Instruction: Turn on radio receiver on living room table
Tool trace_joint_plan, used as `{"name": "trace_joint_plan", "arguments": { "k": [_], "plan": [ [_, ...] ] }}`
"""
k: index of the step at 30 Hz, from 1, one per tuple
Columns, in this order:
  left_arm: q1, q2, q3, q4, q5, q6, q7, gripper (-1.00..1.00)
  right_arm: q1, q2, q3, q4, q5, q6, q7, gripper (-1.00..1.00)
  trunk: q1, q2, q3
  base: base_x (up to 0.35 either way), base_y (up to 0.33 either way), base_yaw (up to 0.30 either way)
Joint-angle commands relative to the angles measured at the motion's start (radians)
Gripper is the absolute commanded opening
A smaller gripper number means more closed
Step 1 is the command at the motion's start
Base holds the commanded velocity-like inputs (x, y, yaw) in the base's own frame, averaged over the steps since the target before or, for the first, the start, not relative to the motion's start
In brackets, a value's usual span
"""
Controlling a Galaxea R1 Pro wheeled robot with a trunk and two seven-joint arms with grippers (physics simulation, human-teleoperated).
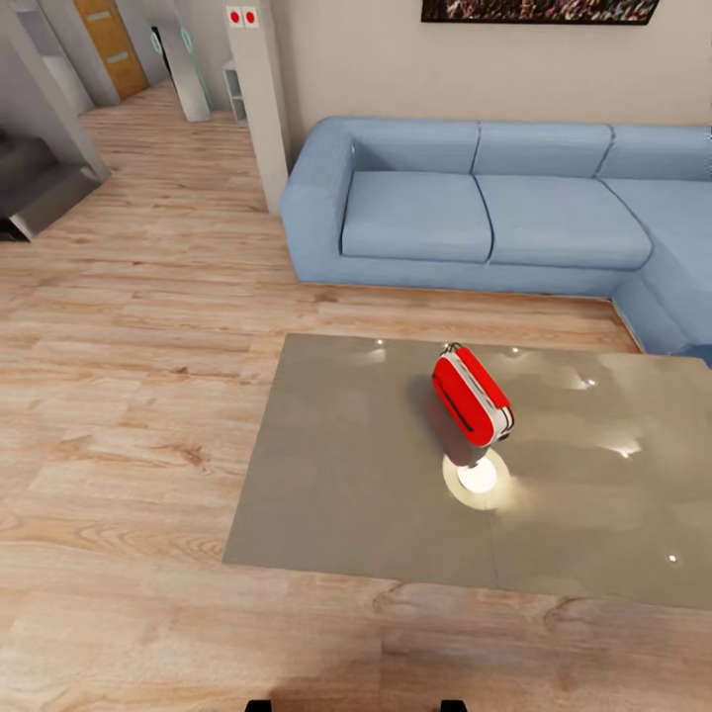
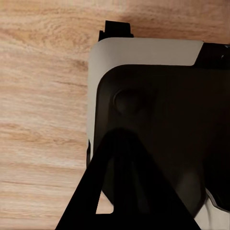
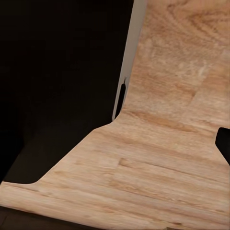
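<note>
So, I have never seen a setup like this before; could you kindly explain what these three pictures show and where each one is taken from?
These are rendered pictures from a simulated wheeled robot with two arms, steered by a person. The large picture comes from a camera on its head, looking down into a living room: a blue sofa, a wood plank floor, and a low glossy table with a small red radio receiver standing on it. The other two pictures come from cameras on the robot's wrists, pointing down: both show dark parts of the robot's own body over the same wood floor. Whether the grippers are open or shut cannot be told from them. Nothing appears to be held, and the radio stands untouched.
</note>
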Motion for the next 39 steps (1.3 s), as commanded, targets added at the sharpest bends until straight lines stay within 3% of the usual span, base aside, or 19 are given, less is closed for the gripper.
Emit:
{"name": "trace_joint_plan", "arguments": {
  "k": [1, 39],
  "plan": [
    [0.000, 0.000, 0.000, 0.000, 0.000, 0.000, 0.000, -1.00, 0.000, 0.000, 0.000, 0.000, 0.000, 0.000, 0.000, 1.00, 0.000, 0.000, 0.002, 0.000, 0.000, 0.000],
    [0.000, 0.001, 0.001, 0.000, 0.001, 0.000, 0.002, -1.00, 0.000, 0.000, -0.002, 0.000, -0.003, 0.000, 0.002, 1.00, 0.000, 0.000, 0.063, 0.000, 0.000, -0.050]
  ]
}}
